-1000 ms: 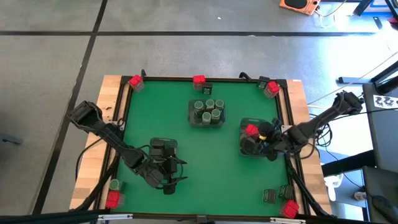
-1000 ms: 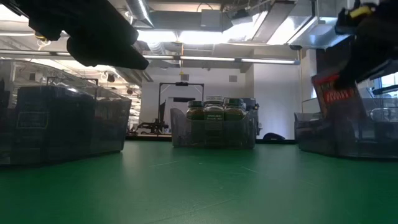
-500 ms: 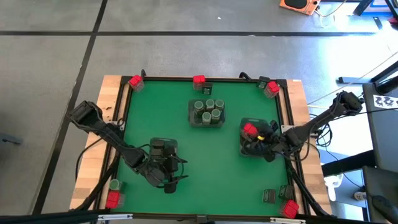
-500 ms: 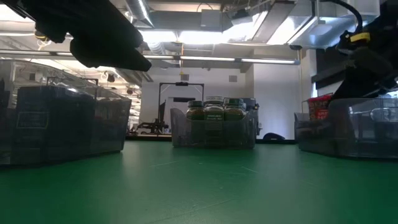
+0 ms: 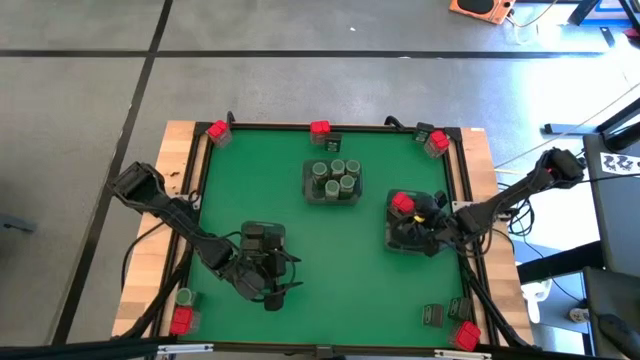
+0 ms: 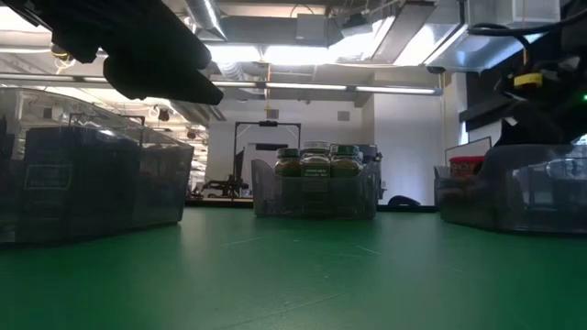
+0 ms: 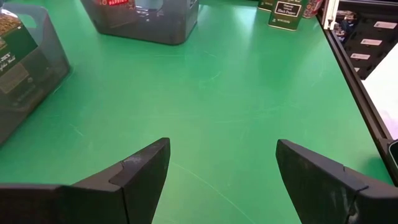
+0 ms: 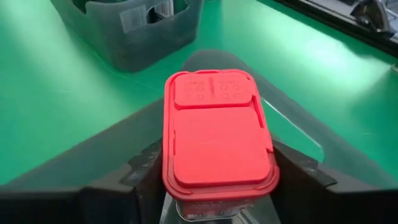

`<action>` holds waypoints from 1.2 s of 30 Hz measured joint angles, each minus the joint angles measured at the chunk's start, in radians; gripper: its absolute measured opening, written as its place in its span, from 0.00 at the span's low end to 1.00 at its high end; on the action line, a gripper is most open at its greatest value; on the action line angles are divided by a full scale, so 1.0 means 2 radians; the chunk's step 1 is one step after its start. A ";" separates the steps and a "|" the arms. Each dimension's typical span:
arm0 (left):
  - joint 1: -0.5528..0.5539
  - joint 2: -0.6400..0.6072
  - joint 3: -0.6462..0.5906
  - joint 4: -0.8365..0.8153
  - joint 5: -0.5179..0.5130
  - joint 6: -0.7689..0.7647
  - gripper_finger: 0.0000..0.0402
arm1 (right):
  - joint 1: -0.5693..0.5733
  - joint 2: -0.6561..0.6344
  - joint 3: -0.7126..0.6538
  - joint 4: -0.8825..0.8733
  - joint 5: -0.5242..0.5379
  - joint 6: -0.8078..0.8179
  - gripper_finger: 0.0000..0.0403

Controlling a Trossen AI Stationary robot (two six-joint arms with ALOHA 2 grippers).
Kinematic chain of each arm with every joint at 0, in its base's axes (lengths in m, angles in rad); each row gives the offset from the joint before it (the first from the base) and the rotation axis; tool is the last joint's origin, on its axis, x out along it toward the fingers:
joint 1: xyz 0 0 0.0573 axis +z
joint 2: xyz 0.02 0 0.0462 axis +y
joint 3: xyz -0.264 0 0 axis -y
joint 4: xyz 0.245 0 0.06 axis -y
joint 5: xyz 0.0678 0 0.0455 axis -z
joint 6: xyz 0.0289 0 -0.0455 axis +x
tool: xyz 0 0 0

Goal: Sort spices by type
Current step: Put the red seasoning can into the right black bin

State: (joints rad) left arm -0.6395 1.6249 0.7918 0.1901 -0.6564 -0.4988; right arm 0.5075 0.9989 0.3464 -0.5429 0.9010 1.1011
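Two grippers are being shown over the green table (image 5: 300,200): the left gripper (image 7: 222,180) is being held with its fingers (image 7: 146,171) spread wide, nothing between them, only bare mat lying ahead. At the right, a red spice box (image 8: 216,134) is being flanked closely by the right gripper (image 8: 217,174), its fingers on either side, inside a grey tray (image 5: 392,240). Round jars (image 5: 335,180) are being kept in the middle tray, well apart from both.

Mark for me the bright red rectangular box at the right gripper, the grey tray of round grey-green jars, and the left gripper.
bright red rectangular box (image 8: 217,130): right wrist view, lid centre.
grey tray of round grey-green jars (image 5: 310,194): high view, tray's rim.
left gripper (image 7: 222,173): left wrist view, midway between fingertips.
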 joint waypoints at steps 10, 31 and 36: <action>0.000 0.000 0.000 0.000 0.000 0.000 0.72 | -0.006 0.000 0.034 -0.045 -0.033 -0.003 0.73; 0.033 -0.003 0.000 -0.058 0.004 0.055 0.72 | -0.256 0.000 0.295 -0.297 -0.047 -0.223 0.72; 0.048 -0.006 0.000 -0.086 0.034 0.070 0.72 | -0.404 0.000 0.295 -0.264 -0.107 -0.331 0.72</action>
State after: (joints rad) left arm -0.5429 1.6123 0.7914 0.0186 -0.5890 -0.3590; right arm -0.3014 0.9993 0.9360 -1.0710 0.6879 0.4382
